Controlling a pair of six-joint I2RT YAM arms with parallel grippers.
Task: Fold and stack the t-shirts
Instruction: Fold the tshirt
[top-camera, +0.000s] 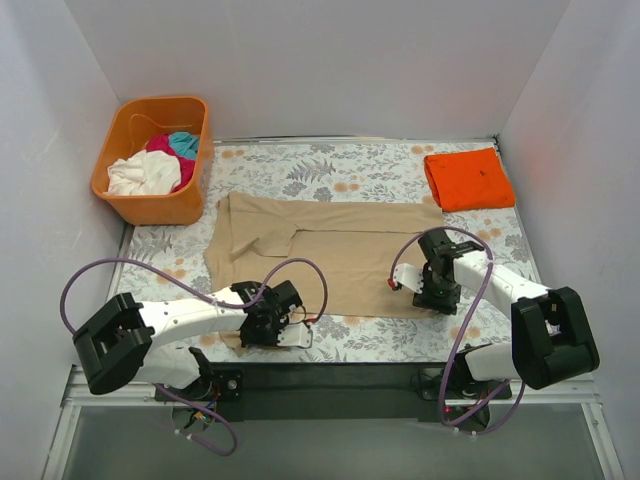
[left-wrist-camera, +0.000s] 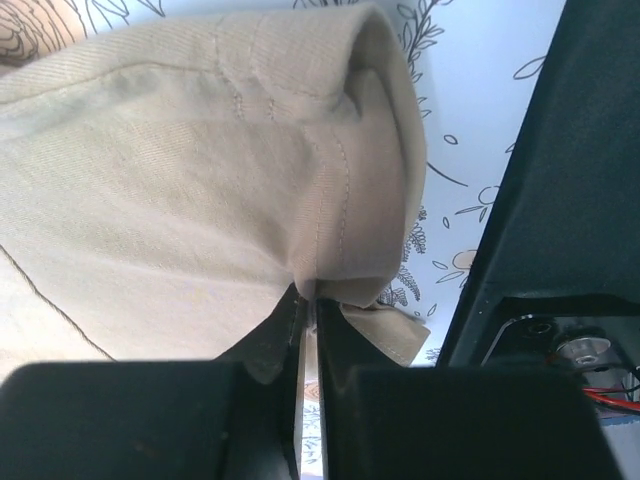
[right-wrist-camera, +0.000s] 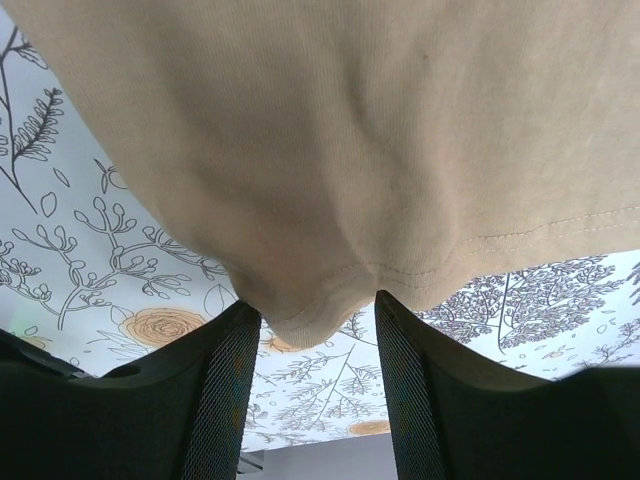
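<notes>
**Tan shirt's near hem readied for a fold**

The tan shirt (top-camera: 330, 250) is spread flat mid-bench. Its near-left hem is clamped between the left fingers (left-wrist-camera: 272, 350), which are pressed together. The near-right hem is straddled by the right fingers (right-wrist-camera: 225, 390), set apart and not yet closed. Both ends are probably wanted so the near edge can be lifted evenly.

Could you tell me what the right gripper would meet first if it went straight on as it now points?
The right gripper would first meet the tan t-shirt, whose hem bulges between its parted jaws; how near is hard to judge.
</notes>
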